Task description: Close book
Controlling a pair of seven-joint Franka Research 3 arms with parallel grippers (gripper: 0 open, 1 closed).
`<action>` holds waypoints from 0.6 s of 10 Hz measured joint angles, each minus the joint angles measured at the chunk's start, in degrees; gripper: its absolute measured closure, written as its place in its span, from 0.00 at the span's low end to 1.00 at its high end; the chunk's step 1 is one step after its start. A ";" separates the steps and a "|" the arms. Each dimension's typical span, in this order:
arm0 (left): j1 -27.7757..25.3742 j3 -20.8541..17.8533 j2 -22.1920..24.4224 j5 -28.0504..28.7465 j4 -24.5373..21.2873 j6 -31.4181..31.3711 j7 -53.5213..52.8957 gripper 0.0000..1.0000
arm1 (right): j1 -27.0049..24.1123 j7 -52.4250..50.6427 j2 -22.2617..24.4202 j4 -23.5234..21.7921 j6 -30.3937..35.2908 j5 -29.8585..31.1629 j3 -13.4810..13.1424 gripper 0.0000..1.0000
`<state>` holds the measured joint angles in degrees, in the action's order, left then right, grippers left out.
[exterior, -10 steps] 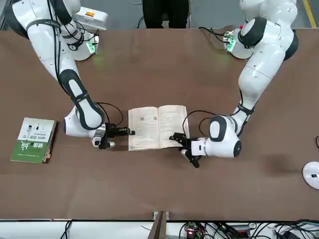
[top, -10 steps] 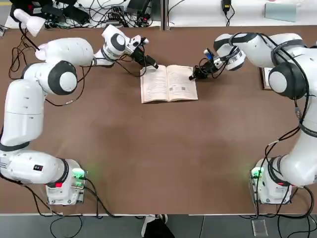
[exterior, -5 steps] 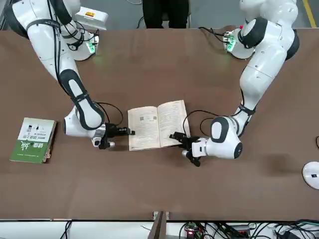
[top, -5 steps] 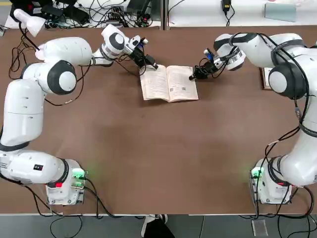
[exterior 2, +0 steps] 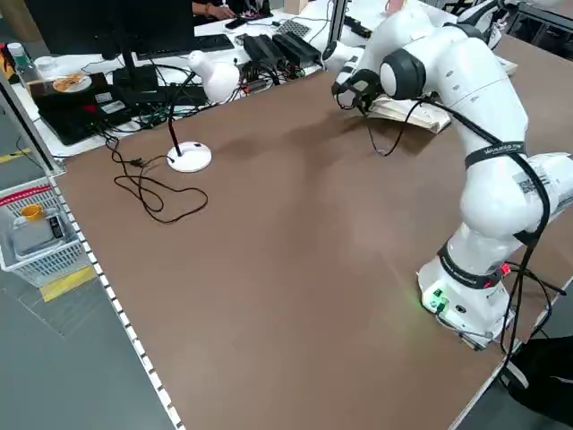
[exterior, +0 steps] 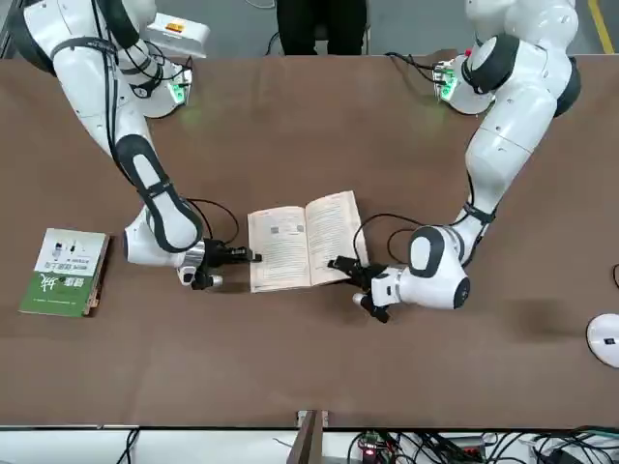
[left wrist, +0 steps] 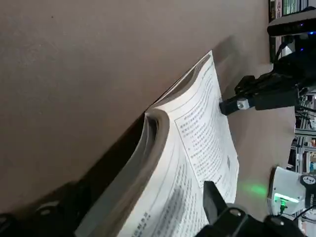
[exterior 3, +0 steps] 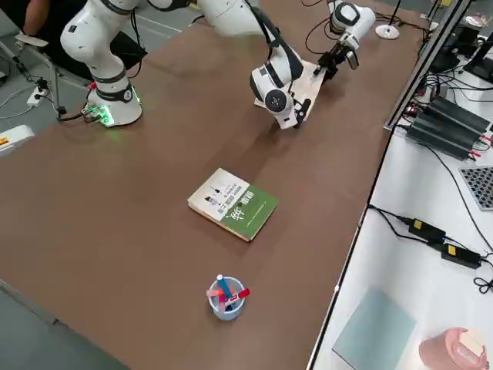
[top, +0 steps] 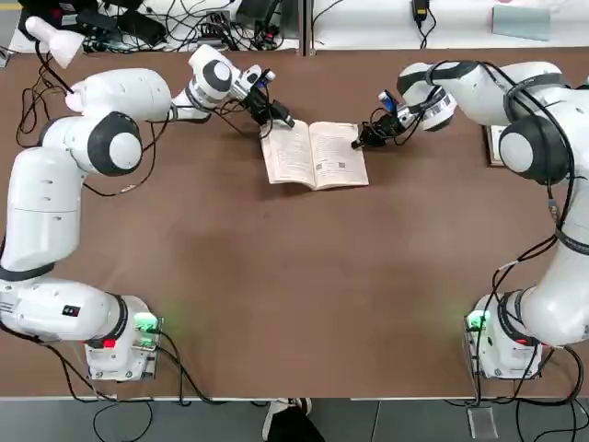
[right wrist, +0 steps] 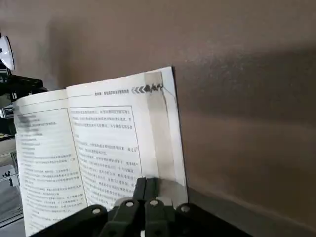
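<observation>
The book (top: 317, 155) lies open at the far middle of the table, white text pages up. Its left half (exterior: 331, 237) is tilted up off the table. My left gripper (top: 281, 120) is at the book's far left corner, open. One finger is under the cover and the other finger (left wrist: 213, 200) is over the page, so the raised half (left wrist: 163, 163) sits between them. My right gripper (top: 361, 141) is shut, its tips (right wrist: 146, 183) resting on the outer edge of the right page (right wrist: 123, 143), which stays flat.
A green-and-white covered book (exterior: 66, 271) lies closed near the right arm, toward the table's right edge. A cup of pens (exterior 3: 226, 297) stands beyond it. A white desk lamp (top: 51, 39) and cables sit at the far left corner.
The book's left half has lifted off the table and tilted toward the spine as my left gripper moved slightly. The right gripper has stayed on the right page.
</observation>
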<state>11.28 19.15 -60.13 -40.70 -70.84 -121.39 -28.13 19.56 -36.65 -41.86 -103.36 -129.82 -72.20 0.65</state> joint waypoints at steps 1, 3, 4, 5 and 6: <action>0.00 0.07 0.00 -0.48 0.16 0.04 0.63 0.00 | 0.00 0.00 0.00 0.00 0.00 0.00 -0.01 0.99; 0.00 0.20 0.07 -1.79 0.38 0.07 1.72 0.00 | 0.00 0.00 0.00 0.00 0.00 0.00 -0.02 0.99; 0.00 0.24 0.16 -2.11 0.47 0.07 2.25 0.00 | -0.01 0.00 0.00 0.00 0.00 0.00 -0.02 0.99; 0.00 0.27 0.28 -2.19 0.53 0.09 2.66 0.00 | -0.01 0.00 0.00 0.00 0.00 0.00 -0.03 0.99; 0.00 0.28 0.40 -2.24 0.57 0.19 2.99 0.00 | -0.01 0.00 0.00 0.00 0.00 0.00 -0.03 0.99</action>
<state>11.28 19.43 -59.73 -42.94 -70.27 -121.20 -25.14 19.55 -36.65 -41.86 -103.36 -129.82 -72.20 0.62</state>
